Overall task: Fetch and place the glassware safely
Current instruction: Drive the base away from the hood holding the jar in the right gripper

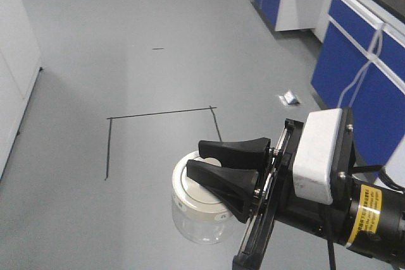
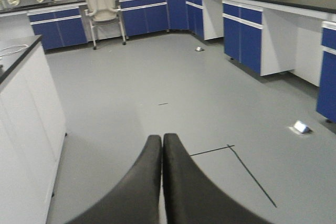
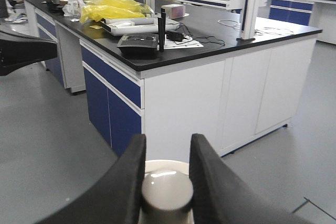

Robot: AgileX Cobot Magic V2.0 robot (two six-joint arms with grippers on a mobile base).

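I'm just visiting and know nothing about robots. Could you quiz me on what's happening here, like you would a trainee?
1. True or false: the left gripper is holding the jar.
2. The right gripper has its fingers clamped on which part of the jar? A) the glass body B) the lid knob C) the base
3. Fill in: the lab's cabinet doors are coloured ____.

Key: 1 false, as the left fingers are closed together on nothing; 2 B; 3 blue.

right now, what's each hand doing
left hand: closed, holding nothing
right hand: closed on the lid knob of the glass jar
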